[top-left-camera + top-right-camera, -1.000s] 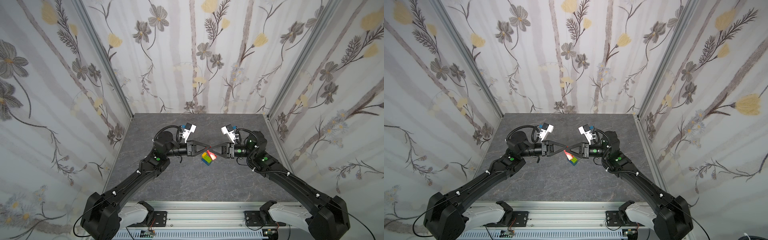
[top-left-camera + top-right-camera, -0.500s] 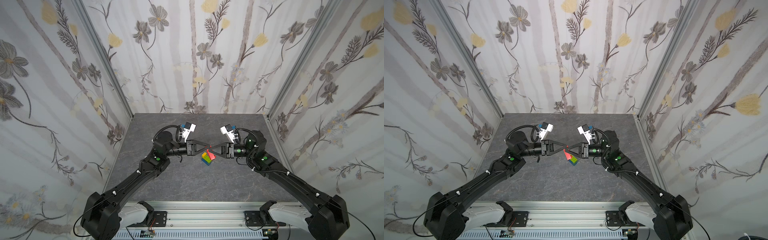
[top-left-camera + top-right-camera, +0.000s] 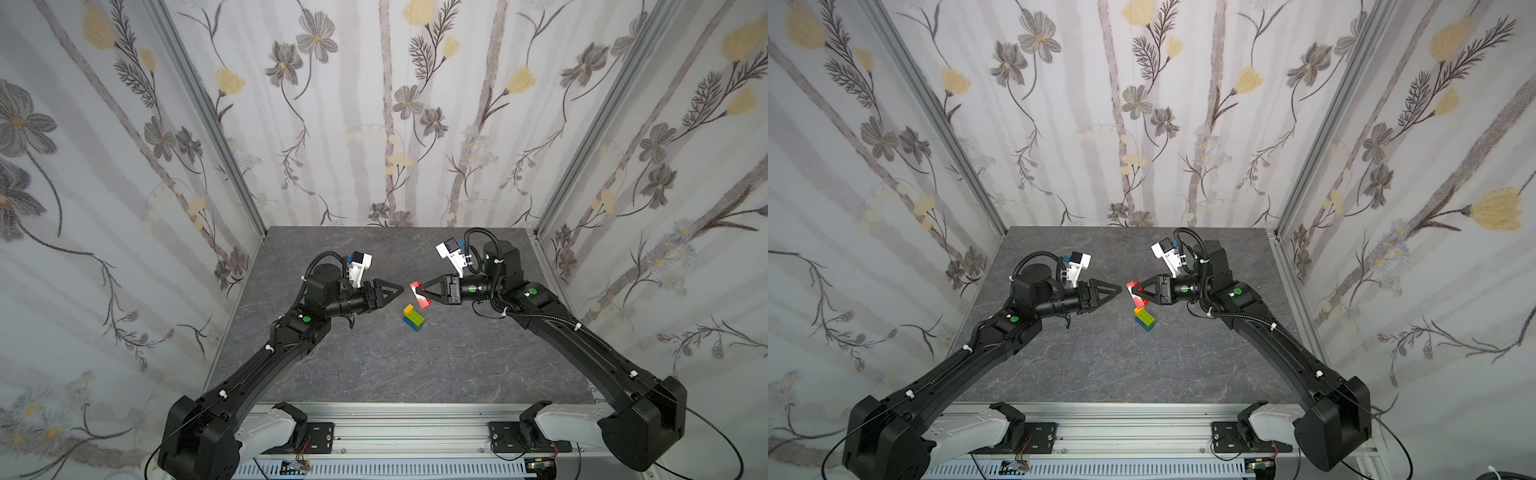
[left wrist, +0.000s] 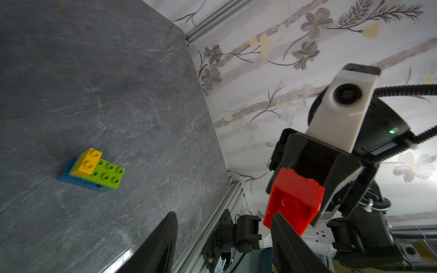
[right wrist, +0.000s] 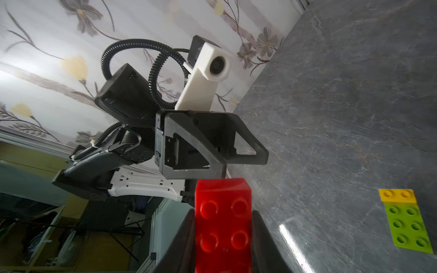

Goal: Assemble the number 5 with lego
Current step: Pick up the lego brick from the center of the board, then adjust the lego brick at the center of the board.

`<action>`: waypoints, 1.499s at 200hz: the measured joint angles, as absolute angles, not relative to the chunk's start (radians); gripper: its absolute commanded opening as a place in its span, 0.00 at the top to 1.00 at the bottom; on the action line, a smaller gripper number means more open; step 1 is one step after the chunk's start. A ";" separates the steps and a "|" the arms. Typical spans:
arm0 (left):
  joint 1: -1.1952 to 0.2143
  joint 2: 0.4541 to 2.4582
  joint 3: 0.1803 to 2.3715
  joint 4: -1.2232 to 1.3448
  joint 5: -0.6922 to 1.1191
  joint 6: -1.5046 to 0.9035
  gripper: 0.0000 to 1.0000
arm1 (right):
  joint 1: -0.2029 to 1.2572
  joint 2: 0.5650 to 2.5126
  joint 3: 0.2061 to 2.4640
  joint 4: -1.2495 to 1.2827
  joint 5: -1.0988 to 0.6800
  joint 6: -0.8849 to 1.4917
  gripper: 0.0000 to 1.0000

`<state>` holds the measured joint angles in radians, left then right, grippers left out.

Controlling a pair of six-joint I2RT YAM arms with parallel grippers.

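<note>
My right gripper is shut on a red brick and holds it tilted in the air above the table; the wrist view shows the brick studs facing the camera between the fingers. Just below and in front of it, a small stack rests on the table: a blue brick underneath, a lime-green one over it, a small yellow one on top. My left gripper is open and empty, a short gap left of the red brick. Both top views show the stack.
The dark grey table is boxed in by flowered walls at the left, back and right. A metal rail with the arm mounts runs along the front edge. Both arms reach in from the front corners.
The two grippers met at the red brick over the stack. The left one has opened, let go and drawn back to the left; the right one closed on the brick and keeps it.
</note>
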<state>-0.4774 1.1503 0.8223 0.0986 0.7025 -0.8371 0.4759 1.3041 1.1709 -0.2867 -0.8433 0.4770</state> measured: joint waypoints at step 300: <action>-0.449 1.950 0.730 0.802 0.680 -1.150 0.95 | 0.657 1.827 1.500 -0.793 -0.080 -0.011 0.93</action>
<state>-0.4492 1.9499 0.7296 0.8024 0.6796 -1.1503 0.6571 1.8271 1.4998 -0.7925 -0.0803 -0.0113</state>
